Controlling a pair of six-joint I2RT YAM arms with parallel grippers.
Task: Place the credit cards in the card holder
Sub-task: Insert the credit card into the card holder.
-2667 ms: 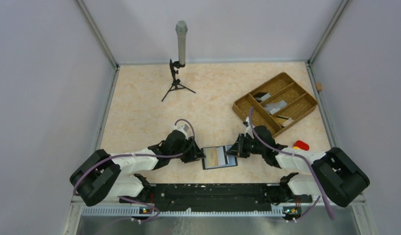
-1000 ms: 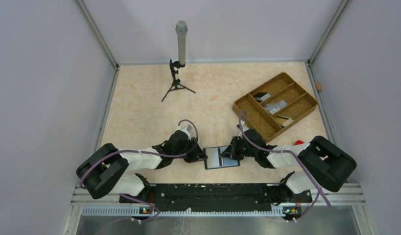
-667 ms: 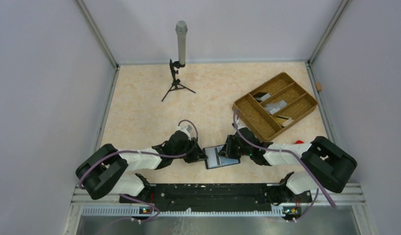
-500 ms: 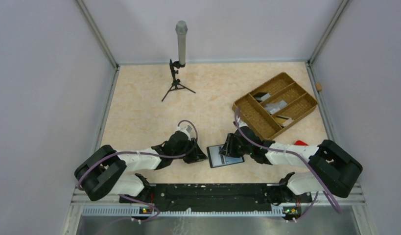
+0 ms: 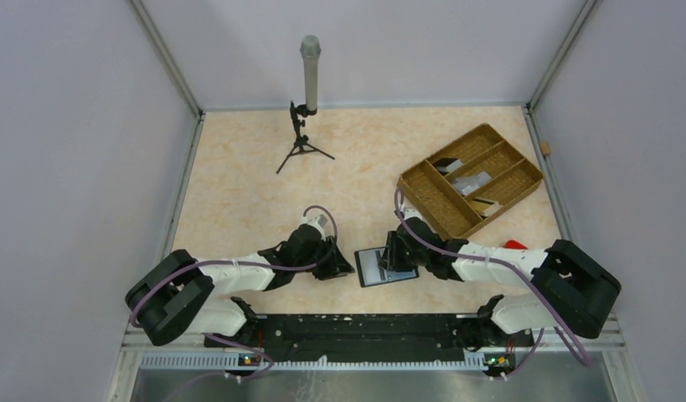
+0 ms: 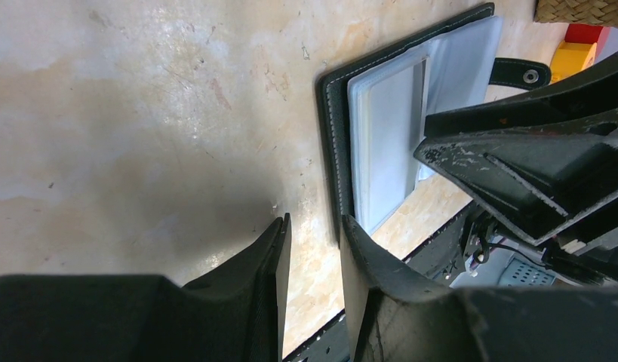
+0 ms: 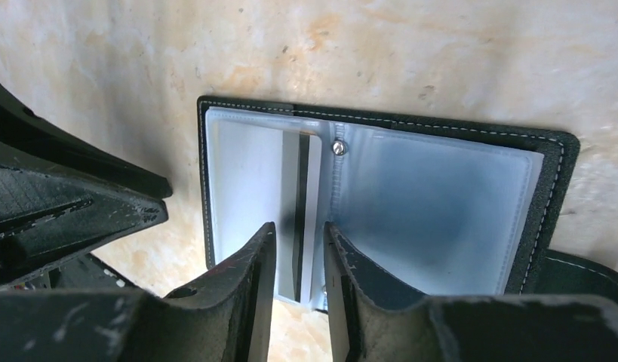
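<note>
Lying open on the table (image 5: pixel 239 193) between both arms, the card holder (image 7: pixel 434 196) is seen flat; the left gripper (image 6: pixel 313 226) is held narrowly parted beside its edge, nothing gripped; the right gripper (image 7: pixel 296 230) is likewise slightly parted, empty, over a pale credit card (image 7: pixel 245 188) tucked in the sleeve nearer the left arm.

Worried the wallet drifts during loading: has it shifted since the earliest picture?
Yes. The wallet has slid slightly right, toward the woven tray.
</note>
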